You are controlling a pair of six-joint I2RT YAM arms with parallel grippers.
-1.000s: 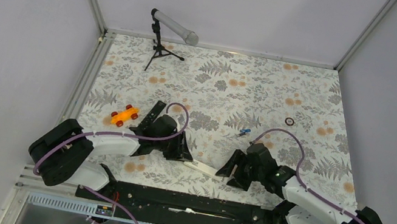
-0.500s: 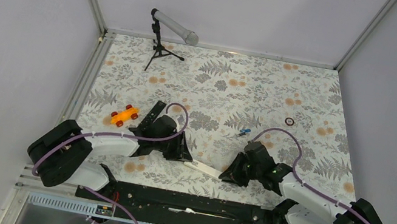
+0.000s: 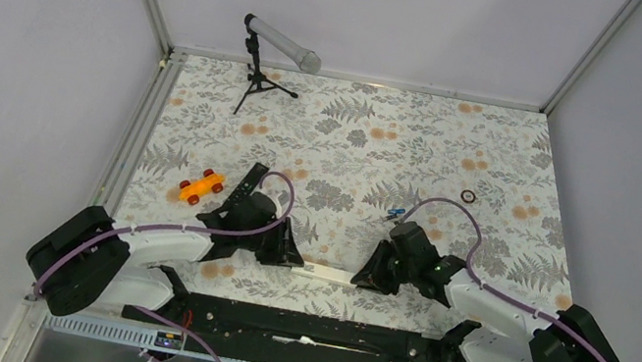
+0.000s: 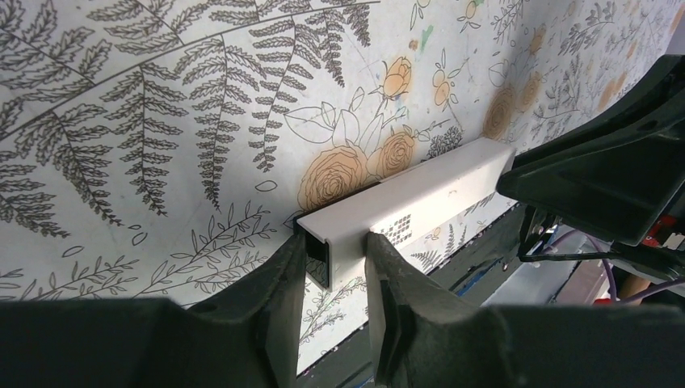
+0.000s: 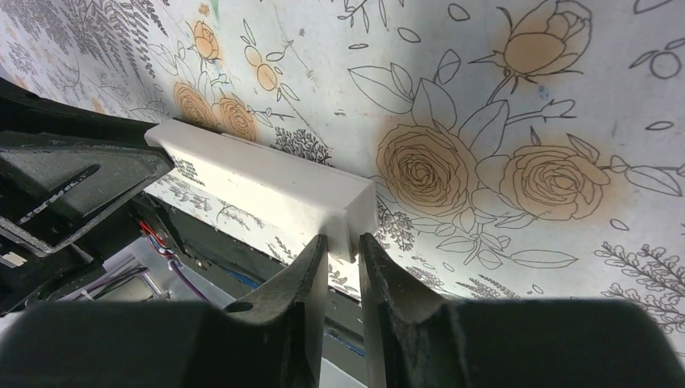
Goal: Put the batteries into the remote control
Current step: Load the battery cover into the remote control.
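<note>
**Two-handed hold on the white remote control (image 4: 420, 190).** My left pincer (image 4: 335, 250) is narrowed onto one end of the bar, one finger on each side. My right pincer (image 5: 343, 246) is clamped the same way on the opposite end, so the remote spans between them near the front edge of the floral table (image 3: 355, 137). I cannot tell whether it rests on the table or hangs just clear of it.

The batteries (image 3: 394, 213), tiny cylinders, lie on the table just beyond my right arm, apart from the remote.

Judged handling: the remote is a light, stiff plastic bar with smooth faces that may slip, so it is best pinched across its thin dimension near an end. The batteries are hard, round and likely to roll, so each should be taken across its middle.
</note>
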